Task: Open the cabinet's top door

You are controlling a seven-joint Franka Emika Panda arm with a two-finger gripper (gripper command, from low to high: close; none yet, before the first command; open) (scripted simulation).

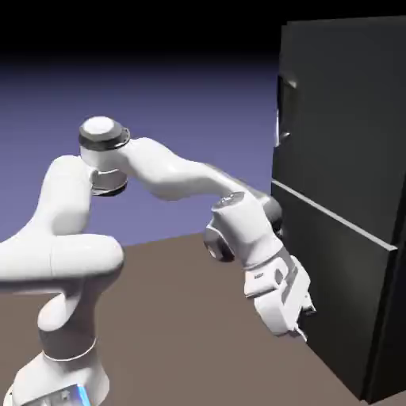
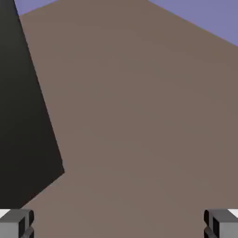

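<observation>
Arm (image 1: pixel 178 170) is up off its base at the exterior view's left, folded at the elbow, forearm running right toward the cabinet (image 1: pixel 333 293). Wrist bends down from there; the hand (image 1: pixel 279 297) hangs low, tilted, pointing down and to the exterior view's right. Gripper (image 1: pixel 304 321) is spread: in the hand view the two fingertips (image 2: pixel 16 224) sit far apart at the bottom left and bottom right corners, only brown surface (image 2: pixel 139 116) between them, nothing held. Cabinet is tall, black, on the exterior view's right, standing higher than the arm. Top door (image 1: pixel 345 119) is the upper panel, above the pale seam (image 1: pixel 333 216); it looks closed. Its silvery handle (image 1: pixel 279 115) is upright near the panel's left edge, well above the hand. Hand is down at the level of the lower door (image 1: pixel 333 277), in front of it in the exterior view; can't tell if they touch. Hand view has a dark slab of cabinet along its left side, brown surface across most of the rest, blue-violet backdrop (image 2: pixel 209 16) in the top corners.
</observation>
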